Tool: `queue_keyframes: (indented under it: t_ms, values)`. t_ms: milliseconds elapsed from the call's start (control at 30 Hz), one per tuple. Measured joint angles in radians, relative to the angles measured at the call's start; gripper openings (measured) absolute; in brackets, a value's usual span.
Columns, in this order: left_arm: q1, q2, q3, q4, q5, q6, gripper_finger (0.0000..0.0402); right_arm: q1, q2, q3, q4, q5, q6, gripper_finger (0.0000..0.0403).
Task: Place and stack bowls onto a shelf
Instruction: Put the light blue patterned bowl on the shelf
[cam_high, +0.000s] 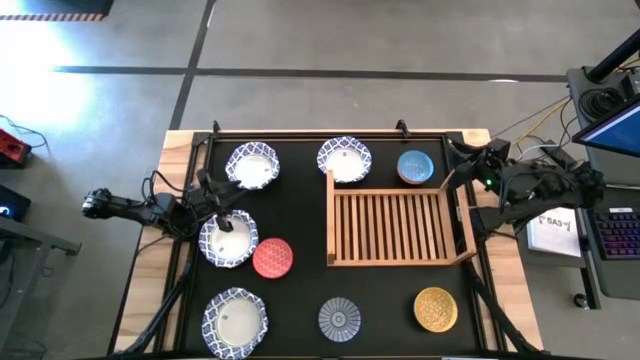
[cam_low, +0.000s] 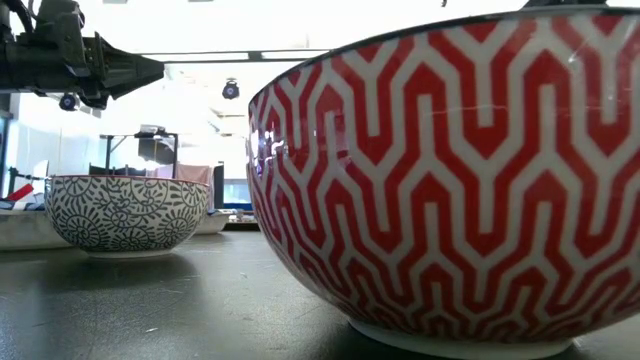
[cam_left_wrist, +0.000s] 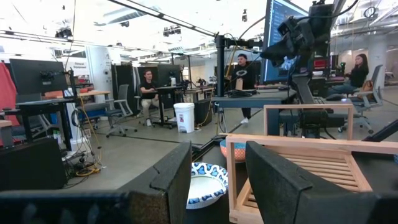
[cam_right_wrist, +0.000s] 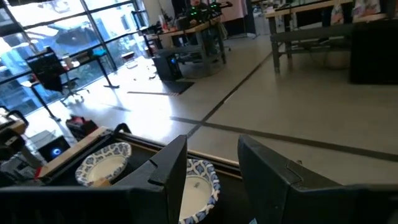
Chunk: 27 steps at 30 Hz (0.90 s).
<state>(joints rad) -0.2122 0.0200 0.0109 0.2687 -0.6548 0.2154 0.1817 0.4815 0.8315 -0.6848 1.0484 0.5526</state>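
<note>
**Both grippers open and empty, shelf bare, all eight bowls on the mat**

Left gripper (cam_high: 222, 222) hovers over a large patterned bowl (cam_high: 227, 241) on the left side of the mat, its jaws parted with nothing between them; in its wrist view I see clear space between the two fingers (cam_left_wrist: 283, 186). Right gripper (cam_high: 458, 160) waits by the far right corner of the shelf (cam_high: 395, 228), also parted and holding nothing.

I see no bowl on the shelf yet. Three more large bowls lie at far left (cam_high: 252, 166), far centre (cam_high: 344, 160) and near left (cam_high: 235, 321). The blue bowl (cam_high: 415, 167) sits just beyond the shelf, the red bowl (cam_high: 272, 257) touches or nearly touches the one under my left gripper, the grey bowl (cam_high: 339, 319) and yellow bowl (cam_high: 435, 308) lie near me.

My worries from here:
- Red bowl so tight beside the target means a finger coming down on that side could knock it or pinch both rims.
- A glazed rim may slip from a thin two-finger grip and drop.
- Side rails on the shelf could catch a bowl carried too low.
- Putting small bowls down first would leave unstable stacks.
</note>
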Motion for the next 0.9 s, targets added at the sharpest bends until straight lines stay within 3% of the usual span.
queue_keyframes:
  t_ms: [433,900]
  values:
    - [0.0,0.0,0.0,0.0,0.0,0.0,0.0135,-0.17,0.133,-0.002,-0.019,-0.017,-0.009,0.0132]
    - [0.0,0.0,0.0,0.0,0.0,0.0,0.0135,-0.55,0.209,0.062,-0.085,-0.533,0.012,0.0132]
